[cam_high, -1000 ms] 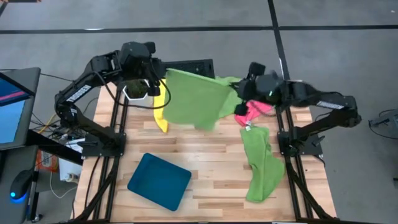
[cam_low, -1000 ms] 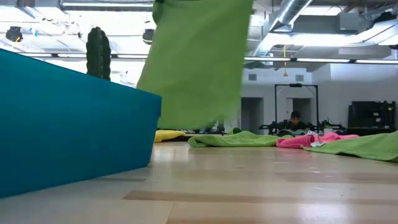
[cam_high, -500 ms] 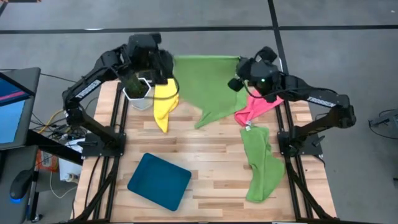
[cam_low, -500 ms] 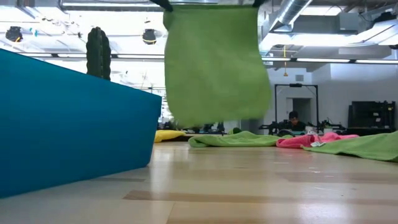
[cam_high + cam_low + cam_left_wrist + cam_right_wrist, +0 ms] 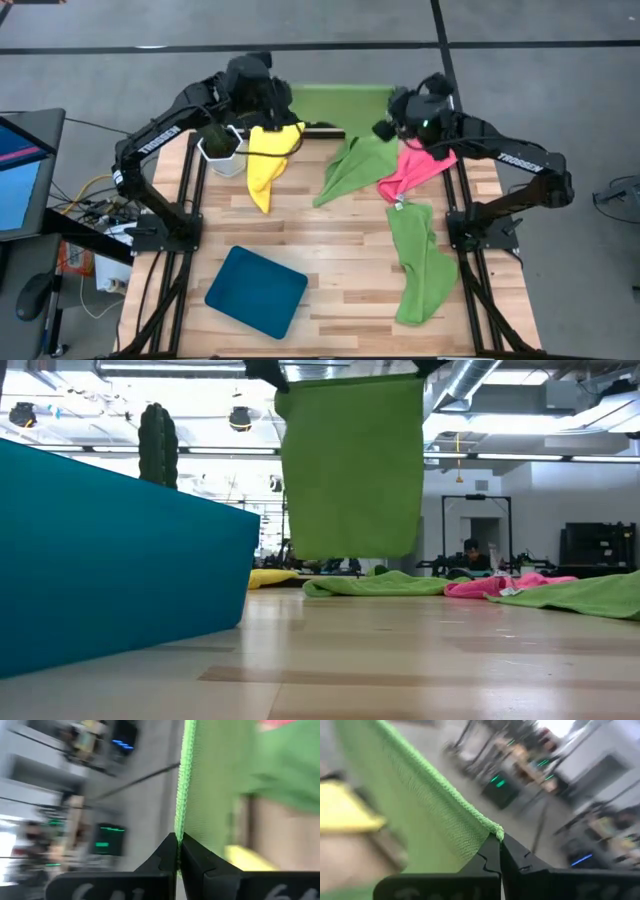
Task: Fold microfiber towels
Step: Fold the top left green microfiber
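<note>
Teal tray lies flat on the near side of the wooden table, nothing in it. White pot at the far left holds a dark plant. Left gripper and right gripper each pinch a top corner of the green towel, which hangs flat above the far edge. Yellow towel, pink towel and two more green towels lie crumpled on the table.

The counter is viewed from directly overhead by the high camera and level across its surface by the low camera, while each wrist camera is aimed closely past its own tool, the hanging green towel being shared by all views.
</note>
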Controlling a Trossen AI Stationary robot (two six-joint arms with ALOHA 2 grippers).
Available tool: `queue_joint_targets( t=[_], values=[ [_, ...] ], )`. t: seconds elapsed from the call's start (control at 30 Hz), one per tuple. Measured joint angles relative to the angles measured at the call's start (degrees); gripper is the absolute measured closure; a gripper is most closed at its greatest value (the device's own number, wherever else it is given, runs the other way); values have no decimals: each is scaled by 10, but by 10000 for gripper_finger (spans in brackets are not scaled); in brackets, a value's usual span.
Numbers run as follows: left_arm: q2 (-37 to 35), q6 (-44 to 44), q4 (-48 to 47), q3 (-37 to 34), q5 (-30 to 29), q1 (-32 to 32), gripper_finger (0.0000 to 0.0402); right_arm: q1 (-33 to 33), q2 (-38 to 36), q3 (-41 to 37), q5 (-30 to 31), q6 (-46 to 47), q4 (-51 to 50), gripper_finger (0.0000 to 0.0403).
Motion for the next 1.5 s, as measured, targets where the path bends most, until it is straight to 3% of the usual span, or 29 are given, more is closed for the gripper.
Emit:
queue_joint_targets(
  t=[0.07,0.2,0.3,0.53,0.77,0.93,1.13,1.5],
  values=[
    [-4,-77,-74,1,58,-14,401,31,1,-2,-24,95,-98,390],
    [-3,-206,-222,-7,260,-44,401,118,1,-43,-83,280,-199,384],
    [-3,-233,-259,-51,321,-94,401,202,2,-97,-97,373,-202,384],
    [-7,-315,-176,-234,227,-217,401,354,2,-216,-90,526,-97,386],
    [-6,-439,-30,-402,209,-310,401,419,3,-250,-101,582,-43,387],
    [-10,-511,-9,-422,193,-343,401,415,3,-251,-157,584,-37,387],
    [-16,-502,-3,-424,187,-354,401,403,3,-257,-217,622,-42,385],
    [-16,-456,7,-423,193,-352,401,424,3,-308,-225,691,-18,381]
  ],
)
